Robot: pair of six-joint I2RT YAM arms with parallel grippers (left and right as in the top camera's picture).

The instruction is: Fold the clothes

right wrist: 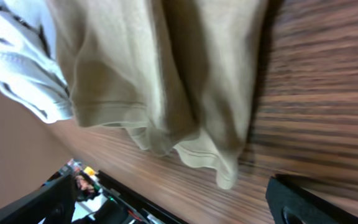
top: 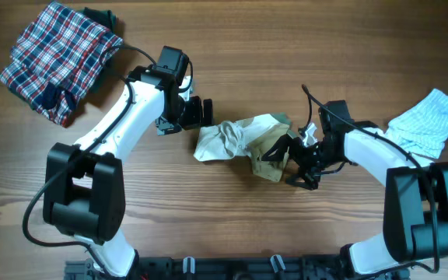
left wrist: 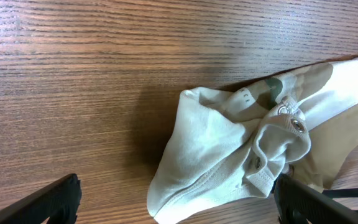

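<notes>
A crumpled cream-white top with tan-beige sleeve parts (top: pixel 243 140) lies in the middle of the table. My left gripper (top: pixel 202 113) is open just left of its cream end, and the cream cloth (left wrist: pixel 222 149) lies below the spread fingers (left wrist: pixel 51 202) without being pinched. My right gripper (top: pixel 292 165) is open at the tan end. In the right wrist view the tan fabric (right wrist: pixel 166 74) hangs above the gap, with one finger (right wrist: pixel 316 205) to its right. A pale blue striped garment (top: pixel 430 120) lies bunched at the far right, beside the right arm.
A red, white and blue plaid garment (top: pixel 57 58) lies at the back left corner, with a dark item (top: pixel 99 17) behind it. A black rail (top: pixel 232 268) runs along the front edge of the wooden table (top: pixel 208 210).
</notes>
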